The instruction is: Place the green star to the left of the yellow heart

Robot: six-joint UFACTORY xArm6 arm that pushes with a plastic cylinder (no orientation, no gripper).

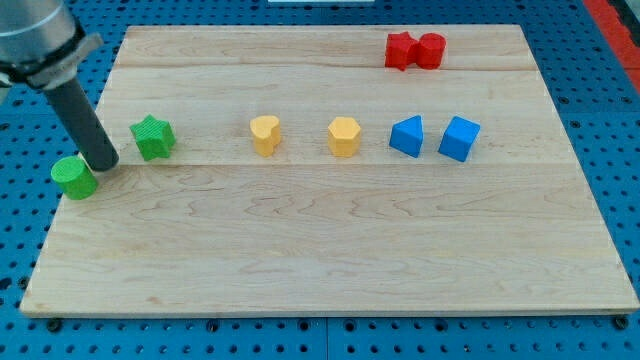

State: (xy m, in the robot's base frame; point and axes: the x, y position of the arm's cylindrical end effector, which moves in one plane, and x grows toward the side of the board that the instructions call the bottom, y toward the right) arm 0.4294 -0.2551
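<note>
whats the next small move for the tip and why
Probably slide my tip toward the view's right into the green star: the tip sits just left of it, beside the green cylinder, and the yellow heart lies further right.

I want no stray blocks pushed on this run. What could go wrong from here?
1. My tip sits between the green cylinder and the green star; a loose sweep could shove the cylinder off the board's left edge.
2. Pushing the star rightward too far could bump the yellow heart.
</note>
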